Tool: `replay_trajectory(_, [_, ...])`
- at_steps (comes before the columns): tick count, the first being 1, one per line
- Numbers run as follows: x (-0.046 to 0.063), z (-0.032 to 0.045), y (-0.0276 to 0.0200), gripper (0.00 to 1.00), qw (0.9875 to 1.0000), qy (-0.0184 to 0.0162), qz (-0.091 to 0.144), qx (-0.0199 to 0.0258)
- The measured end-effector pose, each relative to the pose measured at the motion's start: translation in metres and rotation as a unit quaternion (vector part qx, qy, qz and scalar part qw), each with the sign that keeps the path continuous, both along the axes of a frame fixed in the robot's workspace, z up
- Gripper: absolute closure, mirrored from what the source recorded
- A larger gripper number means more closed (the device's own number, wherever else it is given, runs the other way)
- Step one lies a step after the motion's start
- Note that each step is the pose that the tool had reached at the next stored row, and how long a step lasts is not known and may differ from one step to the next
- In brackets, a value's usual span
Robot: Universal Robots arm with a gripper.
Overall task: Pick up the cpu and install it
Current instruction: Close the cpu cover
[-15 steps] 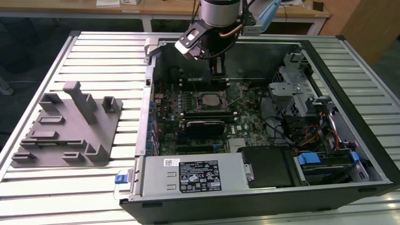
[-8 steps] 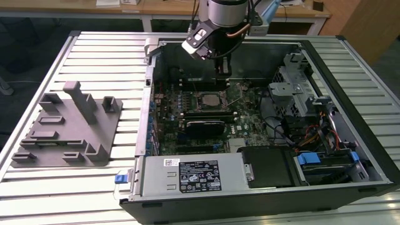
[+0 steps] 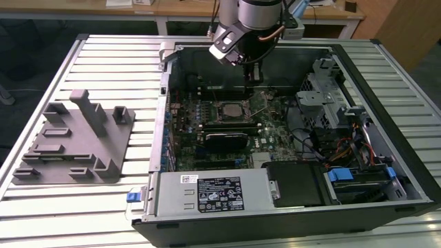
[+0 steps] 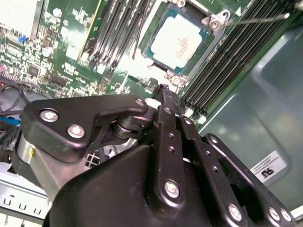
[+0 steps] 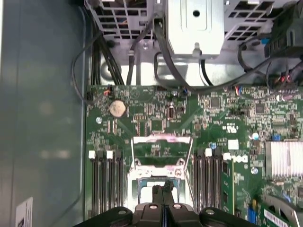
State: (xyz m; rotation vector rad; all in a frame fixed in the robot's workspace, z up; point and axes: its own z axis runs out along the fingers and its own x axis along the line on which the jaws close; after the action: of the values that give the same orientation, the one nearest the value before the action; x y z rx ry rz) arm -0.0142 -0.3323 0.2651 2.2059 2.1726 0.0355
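Exterior view: a slatted metal surface (image 3: 103, 62) carries an open computer case (image 3: 406, 150) laid on its side so the board faces up and can be reached from above. A grey fixture block (image 3: 69, 144) sits on the slats to the exterior view's left. Inside the case lies the green motherboard (image 3: 276, 137), and the tool (image 3: 253, 77) hangs over its far part, just beyond the socket (image 3: 230, 109). In the second wrist view the tool's fingers (image 4: 166, 111) are pressed together with nothing between them. The cpu (image 4: 177, 40) lies flat in the socket, silvery top up, apparently already seated. The retention lever (image 4: 255, 19) stands free beside the socket, and the load frame (image 5: 161, 142) is tipped back, so the chip looks unclamped. The cpu sits just past the fingertips and apart from them.
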Motion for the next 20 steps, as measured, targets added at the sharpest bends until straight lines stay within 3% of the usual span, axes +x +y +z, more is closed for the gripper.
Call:
replay_trajectory(7, [0.012, 0.0, 0.0004, 0.89, 1.0, 0.0, 0.0, 0.0])
replay_trajectory(20, [0.046, -0.0001, 0.0017, 0.89, 1.0, 0.0, 0.0, 0.0])
